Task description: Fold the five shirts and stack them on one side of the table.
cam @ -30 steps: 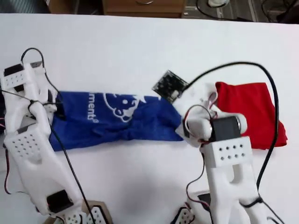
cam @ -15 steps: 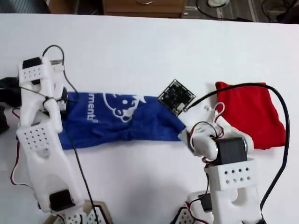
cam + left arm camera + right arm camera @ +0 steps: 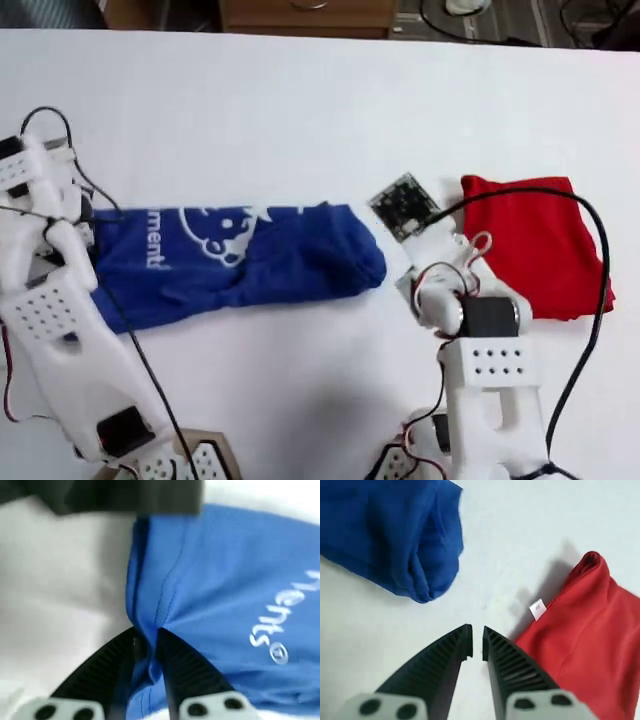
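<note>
Left arm runs up the left side of the worktop (image 3: 300, 110), and the left hand (image 3: 146, 642) is clamped on a bunched edge at the left end of the blue shirt (image 3: 240, 260), which lies lengthwise across the middle. Right arm stands at the near edge, right hand (image 3: 477, 642) pointing down between the blue shirt and the folded red shirt (image 3: 530, 245) at the right side. Its fingers are barely apart and grip nothing.

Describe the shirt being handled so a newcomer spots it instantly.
On the white table, find the left gripper: it pinches one end of a long bunched blue shirt. White print sets it apart from the plain red shirt beside it.
</note>
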